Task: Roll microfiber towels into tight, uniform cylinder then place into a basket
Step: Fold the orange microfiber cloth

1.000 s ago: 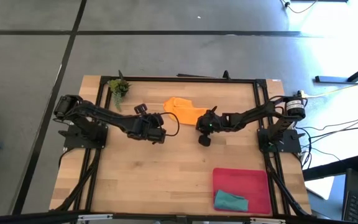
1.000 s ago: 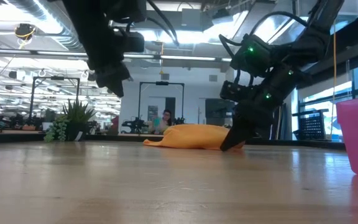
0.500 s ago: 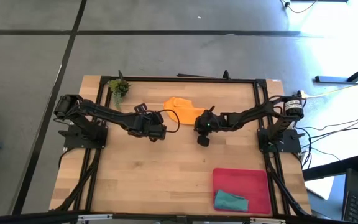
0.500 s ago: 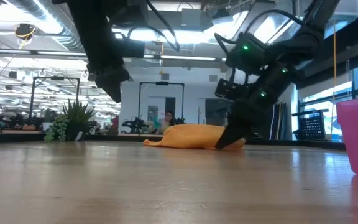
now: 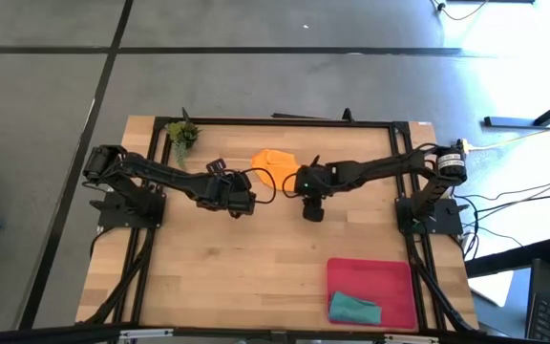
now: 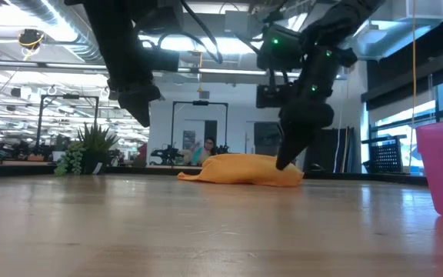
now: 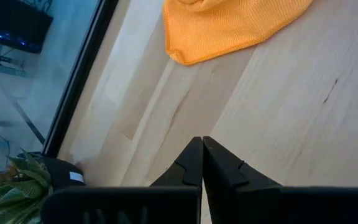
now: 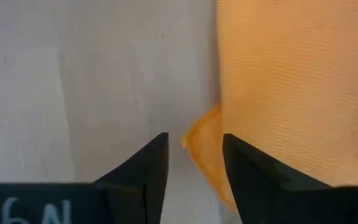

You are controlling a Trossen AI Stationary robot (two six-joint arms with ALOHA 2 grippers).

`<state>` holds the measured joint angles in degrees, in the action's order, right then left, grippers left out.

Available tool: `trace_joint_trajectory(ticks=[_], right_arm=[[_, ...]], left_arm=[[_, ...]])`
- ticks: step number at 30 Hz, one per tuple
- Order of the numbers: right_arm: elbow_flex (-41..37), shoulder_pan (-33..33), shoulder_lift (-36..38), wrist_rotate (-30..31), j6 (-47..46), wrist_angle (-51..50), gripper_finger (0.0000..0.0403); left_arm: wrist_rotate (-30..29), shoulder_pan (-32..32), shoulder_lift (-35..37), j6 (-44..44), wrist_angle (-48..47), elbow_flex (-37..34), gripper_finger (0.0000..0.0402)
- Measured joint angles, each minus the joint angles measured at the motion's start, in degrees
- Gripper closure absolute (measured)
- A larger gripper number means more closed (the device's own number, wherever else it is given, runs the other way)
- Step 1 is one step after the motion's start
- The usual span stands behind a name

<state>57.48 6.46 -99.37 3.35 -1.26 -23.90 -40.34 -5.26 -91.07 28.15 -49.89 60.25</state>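
Orange towel (image 8: 278, 87) between parted right claw (image 8: 194, 158)

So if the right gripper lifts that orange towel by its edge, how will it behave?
The orange towel lies slumped in soft folds, so it will probably droop. It looks light and knit-textured, so the open right gripper should hold it without slipping. It will hardly roll.

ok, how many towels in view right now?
2. Orange towel lies at the table's far middle, by the right gripper; teal towel sits in the red-pink basket. None seems hidden.
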Motion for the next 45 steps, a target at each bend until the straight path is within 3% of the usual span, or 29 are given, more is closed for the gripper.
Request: trace_joint_trajectory(ticks=[9, 18, 21, 27, 34, 41, 45], right_arm=[[-6.7, 0.0, 0.0, -1.8, 0.5, 9.1, 0.0249], [-10.7, 0.0, 0.0, 2.6, 3.2, 16.0, 0.0253], [-10.9, 0.0, 0.0, 2.6, 3.1, 16.1, 0.0281], [-11.0, 0.0, 0.0, 3.9, 3.0, 16.4, 0.0386], [-11.0, 0.1, 0.0, 4.2, 3.0, 16.7, 0.0397], [-11.0, 0.1, 0.0, 4.0, 1.6, 16.8, 0.0399], [-11.0, 0.1, 0.0, 3.9, 1.5, 16.8, 0.0399]], left_arm=[[0.0, 0.0, 0.0, 0.0, 0.0, 0.0, 0.0401], [0.0, 0.0, 0.0, 0.0, 0.0, 0.0, 0.0401], [0.0, 0.0, 0.0, 0.0, 0.0, 0.0, 0.0401], [-0.6, 0.0, 0.0, -0.3, 0.0, 0.0, 0.0401], [-0.6, 2.2, 0.0, -2.7, 2.7, 0.0, 0.0400], [-0.3, 6.3, 0.0, -4.8, 5.9, 0.0, 0.0351], [5.3, 10.8, 0.0, -4.7, 8.1, 0.0, 0.0316]])
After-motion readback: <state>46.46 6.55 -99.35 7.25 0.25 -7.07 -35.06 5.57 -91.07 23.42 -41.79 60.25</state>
